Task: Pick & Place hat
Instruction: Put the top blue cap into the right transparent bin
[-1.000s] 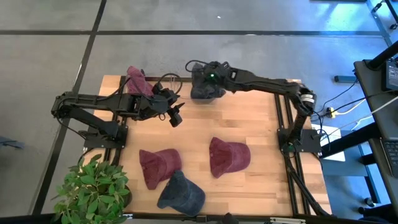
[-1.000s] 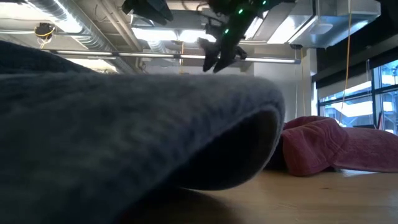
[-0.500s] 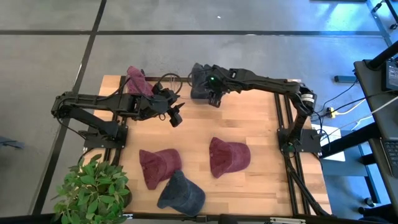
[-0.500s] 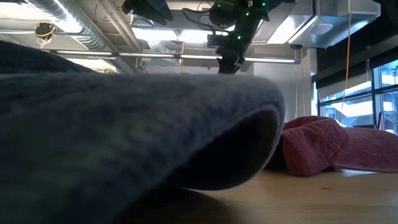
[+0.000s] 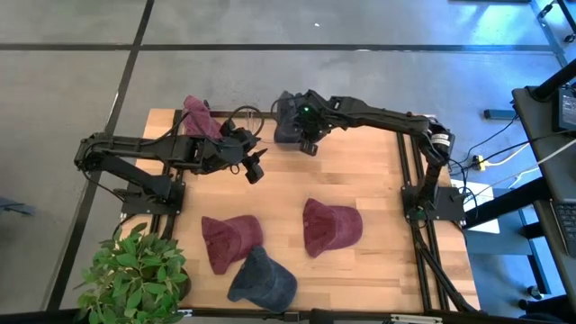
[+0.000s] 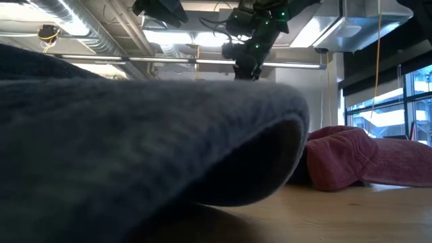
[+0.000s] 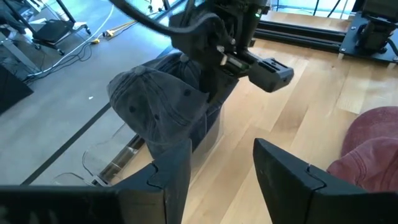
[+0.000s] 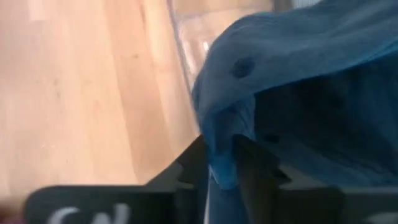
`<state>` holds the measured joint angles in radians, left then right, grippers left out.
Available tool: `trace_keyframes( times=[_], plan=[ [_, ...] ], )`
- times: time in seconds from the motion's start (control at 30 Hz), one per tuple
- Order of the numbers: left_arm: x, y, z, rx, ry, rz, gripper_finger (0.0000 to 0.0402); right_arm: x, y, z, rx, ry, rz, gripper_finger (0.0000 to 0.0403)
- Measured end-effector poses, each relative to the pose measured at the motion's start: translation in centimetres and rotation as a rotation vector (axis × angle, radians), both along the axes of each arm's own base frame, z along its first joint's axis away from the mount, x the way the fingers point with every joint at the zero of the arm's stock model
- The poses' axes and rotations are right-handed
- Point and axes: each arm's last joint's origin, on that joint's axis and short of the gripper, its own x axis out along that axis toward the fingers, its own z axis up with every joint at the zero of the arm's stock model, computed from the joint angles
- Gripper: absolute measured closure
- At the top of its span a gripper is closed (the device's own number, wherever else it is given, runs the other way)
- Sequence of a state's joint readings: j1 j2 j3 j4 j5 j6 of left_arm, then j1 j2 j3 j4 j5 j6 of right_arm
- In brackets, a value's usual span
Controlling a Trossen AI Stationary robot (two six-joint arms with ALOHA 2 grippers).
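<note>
A dark grey hat sits on a clear plastic holder at the table's far middle. My right gripper is shut on it at the side facing the table's right. My left gripper hovers open a little to the left and nearer, with nothing between its fingers. A maroon hat rests at the far left. Two maroon hats and a blue-grey hat lie on the near half of the table. My right gripper pinches a fold of the grey hat's crown cloth between its two fingers, near an eyelet. It comes slanting down from the table's right side. The hat still sits on the clear holder; how many layers are in the pinch I cannot tell.
A potted plant stands at the near left corner. In the low view the blue-grey hat fills the foreground and hides most of the table; a maroon hat lies beside it. Bare wood shows in the table's middle.
My right gripper has come down at the grey hat's right side and its fingers, spread a second ago, have shut on the hat's cloth. The hat's cloth has bunched toward the left.
</note>
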<state>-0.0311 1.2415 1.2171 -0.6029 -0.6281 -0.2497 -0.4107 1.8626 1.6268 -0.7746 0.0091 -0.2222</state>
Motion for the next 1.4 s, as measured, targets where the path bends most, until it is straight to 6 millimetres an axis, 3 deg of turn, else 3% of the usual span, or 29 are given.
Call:
trace_keyframes(
  times=[0.17, 0.33, 0.53, 0.7, 1.0, 1.23, 1.4],
  plan=[
    [0.0, 0.0, 0.0, 0.001, 0.0, 0.0, 0.0236, 0.0, 0.1, -0.1, 0.045, -0.007, -0.002, 0.0391],
    [0.0, 0.0, 0.0, 0.001, 0.001, 0.001, 0.0237, -0.5, 0.4, -0.4, 0.143, 0.017, -0.137, 0.039],
    [0.0, 0.0, 0.0, 0.002, 0.001, 0.001, 0.0237, -0.2, 1.9, -0.5, 0.191, 0.037, -0.175, 0.0396],
    [0.0, 0.0, 0.0, 0.005, 0.001, 0.006, 0.0237, 0.1, 2.7, -0.5, 0.179, 0.048, -0.165, 0.0399],
    [0.0, 0.0, 0.0, 0.005, 0.0, 0.006, 0.0237, -0.6, 2.2, -0.7, 0.102, 0.114, -0.25, 0.0397],
    [0.0, 0.0, 0.0, 0.005, 0.001, 0.007, 0.0237, -0.6, 2.3, -0.7, 0.059, 0.138, -0.189, 0.0369],
    [-0.1, 0.0, -0.1, 0.003, 0.014, 0.008, 0.0237, -0.7, 2.5, -0.3, -0.016, 0.148, -0.186, 0.0313]
  ],
)
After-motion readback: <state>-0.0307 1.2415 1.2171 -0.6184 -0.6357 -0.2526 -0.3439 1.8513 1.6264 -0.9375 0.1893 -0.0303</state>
